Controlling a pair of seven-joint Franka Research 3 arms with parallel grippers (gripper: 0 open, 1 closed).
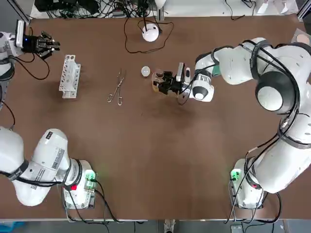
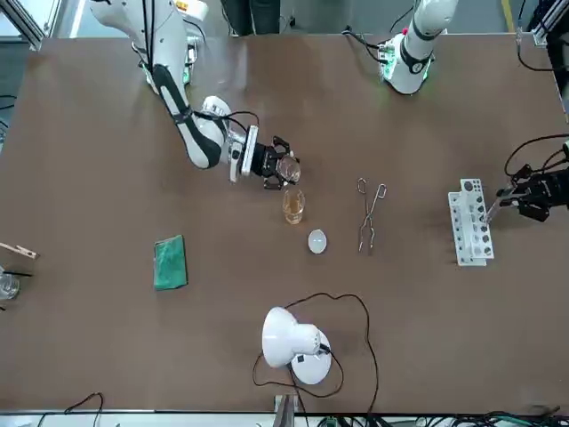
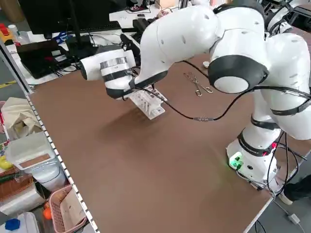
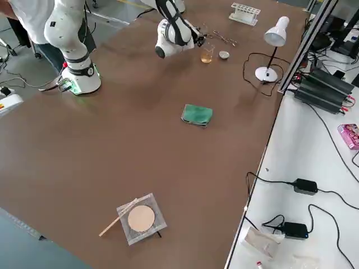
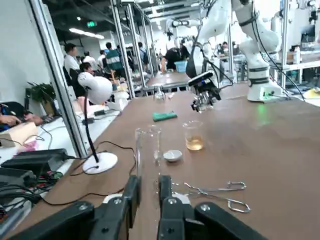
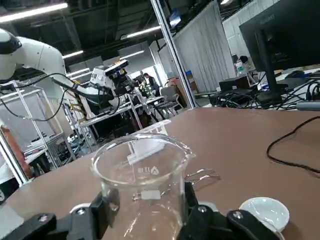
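Note:
My right gripper (image 1: 164,84) is near the table's middle, shut on an empty glass beaker (image 2: 286,167). In the right wrist view that beaker (image 6: 142,172) fills the space between the fingers (image 6: 106,206). Just beyond it a second beaker (image 2: 293,205) with amber liquid stands on the table. My left gripper (image 1: 47,44) is at the far left edge, shut on a glass test tube (image 5: 148,142) that tilts toward the white test tube rack (image 1: 69,76). The tube's lower end (image 2: 492,210) hangs over the rack (image 2: 470,222).
A small white dish (image 1: 145,72) and metal tongs (image 1: 116,87) lie between the rack and the beakers. A white desk lamp (image 1: 150,33) with its cable stands at the far edge. A green sponge (image 2: 170,262) and a wire gauze pad (image 4: 140,218) lie off to the right.

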